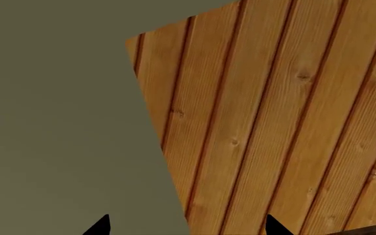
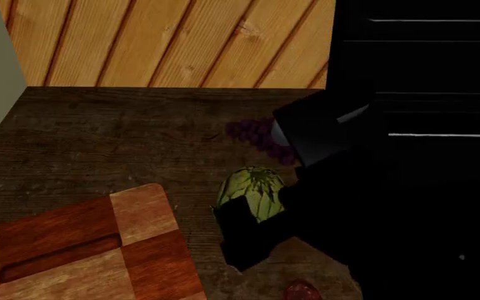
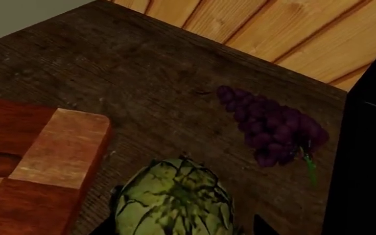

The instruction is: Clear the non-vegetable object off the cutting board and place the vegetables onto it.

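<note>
**Right arm at the artichoke, grapes already on bare table**

The patchwork wooden cutting board (image 2: 82, 250) of tan and reddish-brown blocks is the landmark here. No produce lies on the part of it in view, so the clearing step looks done: the small bunch of dark purple grapes (image 3: 273, 127) lies on the dark wooden table (image 2: 98, 137), well away from the board's far corner.

The round green artichoke (image 2: 252, 187) sits just beside the board's edge, between board and grapes. The right gripper (image 3: 181, 227) straddles it, dark fingers either side, likely to carry it over; whether they actually pinch it I cannot tell.

The reddish oblong root (image 2: 302, 291) lies to the right of the board.

The left gripper (image 1: 186, 226) hangs spread and empty, facing the orange plank wall (image 1: 293, 122).
</note>
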`<state>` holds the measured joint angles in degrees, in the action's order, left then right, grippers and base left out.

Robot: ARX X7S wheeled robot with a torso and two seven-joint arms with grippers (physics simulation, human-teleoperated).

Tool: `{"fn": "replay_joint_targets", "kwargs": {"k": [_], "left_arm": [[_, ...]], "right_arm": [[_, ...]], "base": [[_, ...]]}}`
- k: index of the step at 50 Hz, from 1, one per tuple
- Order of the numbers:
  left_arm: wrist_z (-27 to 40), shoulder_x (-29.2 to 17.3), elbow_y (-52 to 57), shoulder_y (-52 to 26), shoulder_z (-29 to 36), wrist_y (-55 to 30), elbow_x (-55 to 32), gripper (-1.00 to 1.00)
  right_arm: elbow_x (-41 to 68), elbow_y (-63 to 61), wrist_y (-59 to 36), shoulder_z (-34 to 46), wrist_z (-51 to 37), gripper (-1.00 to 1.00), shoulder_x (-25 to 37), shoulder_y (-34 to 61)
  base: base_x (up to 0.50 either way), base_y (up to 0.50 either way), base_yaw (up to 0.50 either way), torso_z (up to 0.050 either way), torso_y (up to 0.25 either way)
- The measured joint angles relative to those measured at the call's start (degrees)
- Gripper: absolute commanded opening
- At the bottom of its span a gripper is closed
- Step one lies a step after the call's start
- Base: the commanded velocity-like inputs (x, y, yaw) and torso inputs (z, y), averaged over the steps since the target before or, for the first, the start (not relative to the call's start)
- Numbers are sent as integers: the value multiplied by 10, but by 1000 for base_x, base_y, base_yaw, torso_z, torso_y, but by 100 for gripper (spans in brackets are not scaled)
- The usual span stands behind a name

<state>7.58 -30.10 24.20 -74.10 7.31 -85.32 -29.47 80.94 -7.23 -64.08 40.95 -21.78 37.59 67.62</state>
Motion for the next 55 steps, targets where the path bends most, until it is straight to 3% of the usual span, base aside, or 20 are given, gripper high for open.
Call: {"fn": "replay_joint_targets", "kwargs": {"k": [35, 36, 55], "left_arm": [[11, 0, -6, 2, 7, 10, -11, 100], [12, 0, -6, 2, 7, 11, -11, 100], [19, 0, -3, 0, -1, 4, -21, 100]], "right_arm": [[-59, 91, 57, 30, 74, 100, -53, 12], [-59, 92, 58, 29, 75, -100, -53, 11], [-27, 61, 37, 15, 35, -100, -39, 32]], "base": [[0, 0, 1, 0, 0], [0, 0, 0, 0, 0], [3, 0, 2, 0, 0]]}}
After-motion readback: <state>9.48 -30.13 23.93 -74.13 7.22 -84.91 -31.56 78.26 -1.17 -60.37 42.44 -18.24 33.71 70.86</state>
